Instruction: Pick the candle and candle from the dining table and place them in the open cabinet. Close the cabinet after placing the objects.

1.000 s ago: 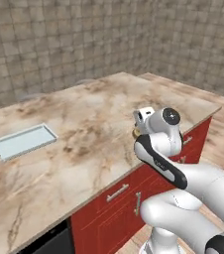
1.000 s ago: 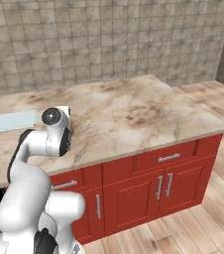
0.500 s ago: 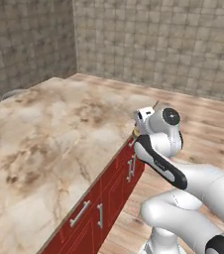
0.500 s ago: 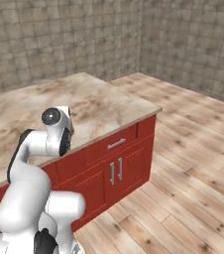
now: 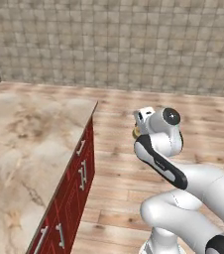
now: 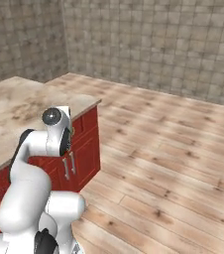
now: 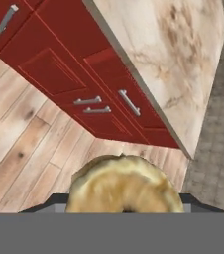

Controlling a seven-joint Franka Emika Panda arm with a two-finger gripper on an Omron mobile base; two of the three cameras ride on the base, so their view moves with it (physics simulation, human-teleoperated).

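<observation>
Evidently carrying: jaws half-closed on squat olive-gold candle (image 7: pixel 124 183), bottom centre; marble-topped table (image 5: pixel 20 163) lower left. Next, find open cabinet.

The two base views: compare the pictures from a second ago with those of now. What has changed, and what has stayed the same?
The base has turned: the whole scene has swung, so the dining table now lies to the left and bare wooden floor lies ahead. The table itself did not move. The arm kept its folded pose, and the gripper still holds the olive-gold candle; nothing was taken hold of or let go.
</observation>
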